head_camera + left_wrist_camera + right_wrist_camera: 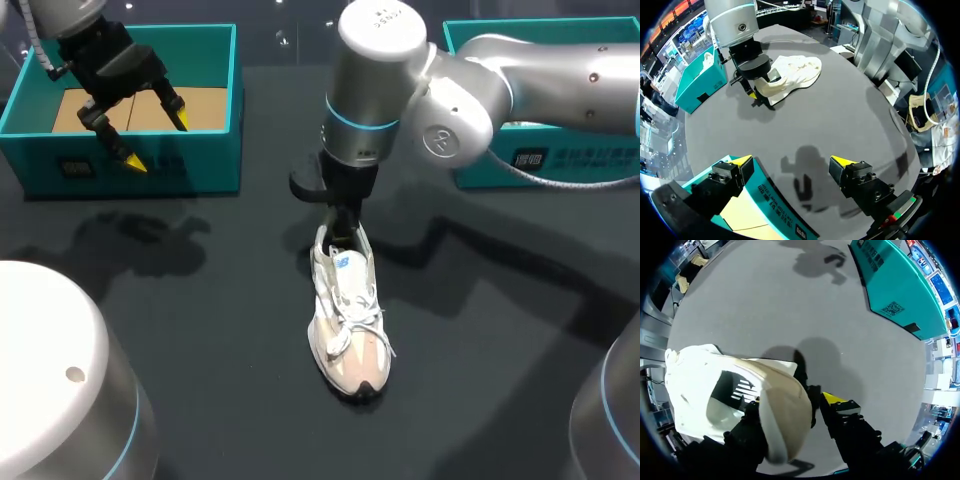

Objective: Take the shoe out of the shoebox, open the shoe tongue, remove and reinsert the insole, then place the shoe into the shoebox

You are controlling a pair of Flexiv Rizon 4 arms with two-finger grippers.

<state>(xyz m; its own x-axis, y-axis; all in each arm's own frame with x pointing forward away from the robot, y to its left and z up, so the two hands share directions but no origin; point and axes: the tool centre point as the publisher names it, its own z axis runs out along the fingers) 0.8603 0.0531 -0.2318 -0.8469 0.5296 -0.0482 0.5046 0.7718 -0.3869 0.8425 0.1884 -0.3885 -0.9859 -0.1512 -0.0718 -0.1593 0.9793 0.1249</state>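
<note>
On the dark grey worktop [500,345] the white shoe [350,320] stands mid-surface on its sole, toe toward me, with my right pincer [345,232] clamped on its heel. My left pincer [158,140] hangs released over the teal shoebox [205,165] at far left.

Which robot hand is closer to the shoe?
Right. The right gripper is at the heel of the shoe; the left gripper hangs far off, over the teal shoebox.

The white-and-beige lace-up sneaker [348,315] lies mid-table on the dark table [200,300], with the right tool [342,228] at its heel. The teal cardboard shoebox [215,150] stands behind-left, under the left tool [157,140].
</note>
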